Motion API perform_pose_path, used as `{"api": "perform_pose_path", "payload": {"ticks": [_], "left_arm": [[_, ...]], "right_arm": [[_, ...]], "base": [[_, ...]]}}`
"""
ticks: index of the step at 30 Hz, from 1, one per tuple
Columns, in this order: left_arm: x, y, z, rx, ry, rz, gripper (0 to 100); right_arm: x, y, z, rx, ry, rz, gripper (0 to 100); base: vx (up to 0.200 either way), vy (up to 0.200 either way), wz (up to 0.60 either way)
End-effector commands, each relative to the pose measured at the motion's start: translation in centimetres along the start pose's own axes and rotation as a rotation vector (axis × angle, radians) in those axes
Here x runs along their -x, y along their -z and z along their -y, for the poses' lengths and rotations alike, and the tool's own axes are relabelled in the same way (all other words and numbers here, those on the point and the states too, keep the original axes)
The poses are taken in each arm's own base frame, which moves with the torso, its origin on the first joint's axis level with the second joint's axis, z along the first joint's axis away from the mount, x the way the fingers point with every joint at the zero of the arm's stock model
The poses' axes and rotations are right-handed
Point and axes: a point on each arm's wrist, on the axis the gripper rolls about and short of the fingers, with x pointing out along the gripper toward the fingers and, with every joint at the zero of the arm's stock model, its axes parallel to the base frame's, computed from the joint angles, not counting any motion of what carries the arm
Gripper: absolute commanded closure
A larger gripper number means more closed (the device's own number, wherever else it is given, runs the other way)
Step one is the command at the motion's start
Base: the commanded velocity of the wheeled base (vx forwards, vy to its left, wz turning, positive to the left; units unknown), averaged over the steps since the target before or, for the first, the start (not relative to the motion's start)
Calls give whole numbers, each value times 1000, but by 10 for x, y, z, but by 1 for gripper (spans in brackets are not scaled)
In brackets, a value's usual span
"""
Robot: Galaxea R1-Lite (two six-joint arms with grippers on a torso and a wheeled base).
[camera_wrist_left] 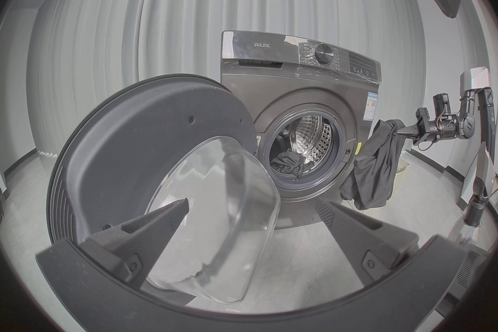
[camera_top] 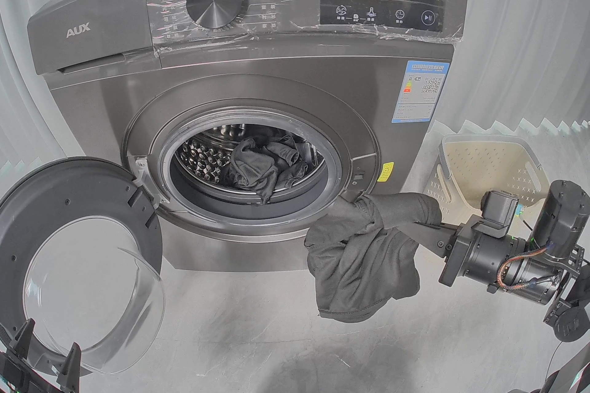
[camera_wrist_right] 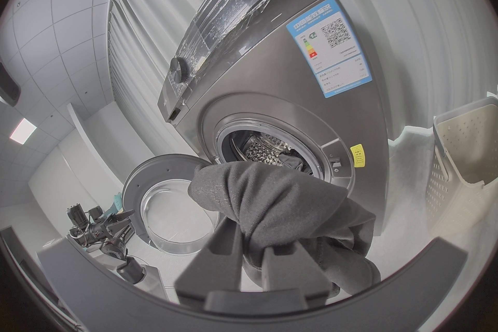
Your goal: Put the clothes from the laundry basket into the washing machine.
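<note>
Right wrist view: right gripper (camera_wrist_right: 254, 250) jaws clamped on a fold of the dark grey garment (camera_wrist_right: 275, 203), and the cloth bunches over both fingers and hangs off them. Head view agrees: right gripper (camera_top: 425, 230) pinches the garment (camera_top: 362, 265) at its 3 o'clock edge, and the rest droops in a loose bundle clear of the floor (camera_top: 246, 326). The garment sits at about 5 o'clock from the washing machine (camera_top: 246, 75) opening, outside it, with its upper corner just beside the door ring; I can't tell if it touches. Inside the drum (camera_top: 206, 158), a pile of dark clothes (camera_top: 261, 164) lies with one tail draped over the front lip at 6 o'clock. The laundry basket (camera_top: 485, 167), cream and perforated, stands on the floor at 3 o'clock from the machine, behind the right arm. Left gripper (camera_wrist_left: 251, 203) jaws are spread wide with nothing between them, facing the open door (camera_wrist_left: 155, 130) and its clear bowl-shaped glass (camera_wrist_left: 218, 224). In the head view the left gripper (camera_top: 50, 336) is low at 7 o'clock, near the door (camera_top: 61, 198), which is hinged at 9 o'clock and swung fully out. The front panel has a blue label (camera_top: 421, 90) at 2 o'clock from the opening, a yellow sticker (camera_top: 385, 171) at 3 o'clock and a round dial (camera_top: 215, 1) at 12 o'clock.
</note>
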Motion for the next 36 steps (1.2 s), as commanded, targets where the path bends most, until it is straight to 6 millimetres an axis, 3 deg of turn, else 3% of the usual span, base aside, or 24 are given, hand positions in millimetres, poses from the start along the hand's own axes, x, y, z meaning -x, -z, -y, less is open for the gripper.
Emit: {"api": "perform_pose_path", "payload": {"ticks": [1, 13, 21, 27, 36], "left_arm": [[0, 4, 0, 1, 0, 2, 0], [0, 5, 0, -4, 0, 2, 0], [0, 5, 0, -12, 0, 2, 0], [0, 5, 0, -25, 1, 1, 0], [0, 5, 0, -27, -2, 1, 0]], "right_arm": [[1, -1, 0, 1, 0, 6, 100], [3, -1, -2, 40, -8, 11, 100], [3, 8, -13, 83, 136, 39, 100], [2, 12, -22, 110, 197, 55, 100], [-4, 19, -24, 142, 193, 21, 100]], "base": [[0, 0, 600], [0, 0, 0], [0, 0, 0], [0, 200, 0], [0, 0, 0]]}}
